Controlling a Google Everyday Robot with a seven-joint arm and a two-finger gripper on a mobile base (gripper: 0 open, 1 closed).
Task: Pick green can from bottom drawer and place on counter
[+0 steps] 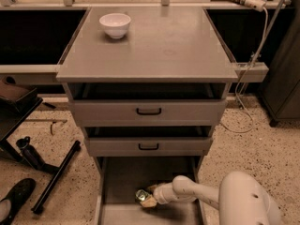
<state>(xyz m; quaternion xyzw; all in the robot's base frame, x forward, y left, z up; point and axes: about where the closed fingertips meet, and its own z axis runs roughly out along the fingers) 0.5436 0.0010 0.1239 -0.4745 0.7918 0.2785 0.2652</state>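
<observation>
The green can [140, 195] lies on the floor of the open bottom drawer [122, 177], left of centre. My gripper [148, 196] reaches into that drawer from the right at the end of the white arm [197, 195], and its tip is right at the can. The counter [154, 41] is the wide grey top of the cabinet, far above the drawer.
A white bowl [115, 25] stands at the back left of the counter. Two shallower drawers with black handles [148, 111] [148, 146] are partly open above the bottom one. A black bar [56, 177] and a shoe [16, 196] lie on the floor at left. A cable [243, 83] hangs at right.
</observation>
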